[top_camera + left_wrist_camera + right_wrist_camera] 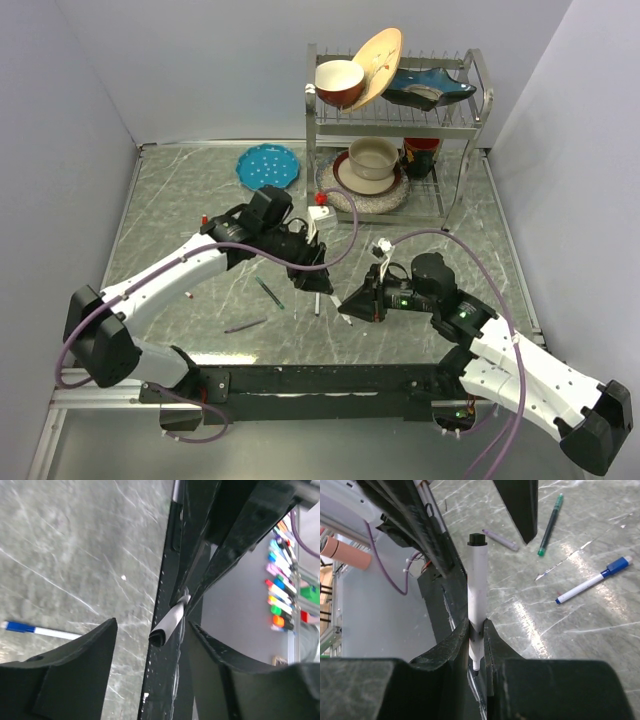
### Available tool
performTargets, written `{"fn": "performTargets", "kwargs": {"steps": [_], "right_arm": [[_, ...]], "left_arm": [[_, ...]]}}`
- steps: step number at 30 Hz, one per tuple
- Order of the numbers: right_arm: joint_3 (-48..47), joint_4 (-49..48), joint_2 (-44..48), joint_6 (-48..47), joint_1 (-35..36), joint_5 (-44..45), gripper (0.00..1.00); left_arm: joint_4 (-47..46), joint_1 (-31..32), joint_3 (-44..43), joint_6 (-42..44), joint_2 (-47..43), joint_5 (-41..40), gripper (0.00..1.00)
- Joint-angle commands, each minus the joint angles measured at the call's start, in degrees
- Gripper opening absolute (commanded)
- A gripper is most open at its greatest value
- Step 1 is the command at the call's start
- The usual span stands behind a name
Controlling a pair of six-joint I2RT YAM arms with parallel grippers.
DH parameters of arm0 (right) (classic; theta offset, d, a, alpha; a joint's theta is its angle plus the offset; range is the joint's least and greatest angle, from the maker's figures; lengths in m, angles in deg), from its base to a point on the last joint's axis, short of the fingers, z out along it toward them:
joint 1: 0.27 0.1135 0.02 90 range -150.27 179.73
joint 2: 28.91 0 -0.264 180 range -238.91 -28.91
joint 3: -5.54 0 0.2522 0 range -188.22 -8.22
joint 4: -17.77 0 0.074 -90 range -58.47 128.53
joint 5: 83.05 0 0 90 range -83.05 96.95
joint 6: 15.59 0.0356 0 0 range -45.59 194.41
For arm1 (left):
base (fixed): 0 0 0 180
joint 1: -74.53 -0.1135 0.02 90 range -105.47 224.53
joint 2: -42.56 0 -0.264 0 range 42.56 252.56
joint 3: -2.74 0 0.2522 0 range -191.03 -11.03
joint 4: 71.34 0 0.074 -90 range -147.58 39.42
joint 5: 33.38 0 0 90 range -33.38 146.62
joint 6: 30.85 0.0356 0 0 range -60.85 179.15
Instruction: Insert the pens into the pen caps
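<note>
My right gripper [476, 630] is shut on a white pen [478, 587] with a black far end. Its bare tip sits between the jaws and its barrel points toward my left gripper. That pen's black end [161, 636] hangs between the fingers of my open left gripper [150, 675], apart from both. On the table lie a white pen with a blue cap [592, 581], a green pen [550, 524] and a dark purplish pen [500, 539]. In the top view the grippers [315, 280] [347, 308] meet at the table's middle. No loose pen caps show clearly.
A dish rack [395, 120] with bowls and plates stands at the back right, with a blue plate [267, 165] left of it. Two small red bits [203, 218] [190, 296] lie at the left. The black front rail [330, 380] runs below the grippers.
</note>
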Motion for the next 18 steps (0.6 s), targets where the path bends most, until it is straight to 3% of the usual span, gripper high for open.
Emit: {"fn": "performTargets", "kwargs": {"steps": [1, 6, 13, 16, 17, 18], "right_arm": [[-2.5, -1.9, 1.5, -0.5, 0.3, -2.1, 0.00], [-2.1, -2.0, 2.2, -0.2, 0.3, -1.7, 0.00], [-2.0, -2.1, 2.0, 0.0, 0.4, -2.4, 0.00], [-2.5, -1.5, 3.1, 1.3, 0.3, 0.6, 0.23], [-2.7, -1.1, 3.7, 2.0, 0.3, 2.4, 0.40], [-2.8, -1.2, 5.4, 4.7, 0.4, 4.4, 0.47]], "left_arm": [[2.6, -0.2, -2.5, 2.9, 1.0, 5.9, 0.60], [3.0, -0.2, -2.7, 3.6, 2.0, 9.0, 0.50], [-2.2, -0.3, -2.6, -2.1, 2.3, 7.7, 0.01], [-6.3, -1.2, -1.6, -7.1, 2.0, 6.1, 0.01], [-7.7, -1.6, -0.4, -8.6, 1.3, 4.6, 0.01], [-9.2, -2.2, 0.4, -10.4, 1.0, 3.6, 0.01]]}}
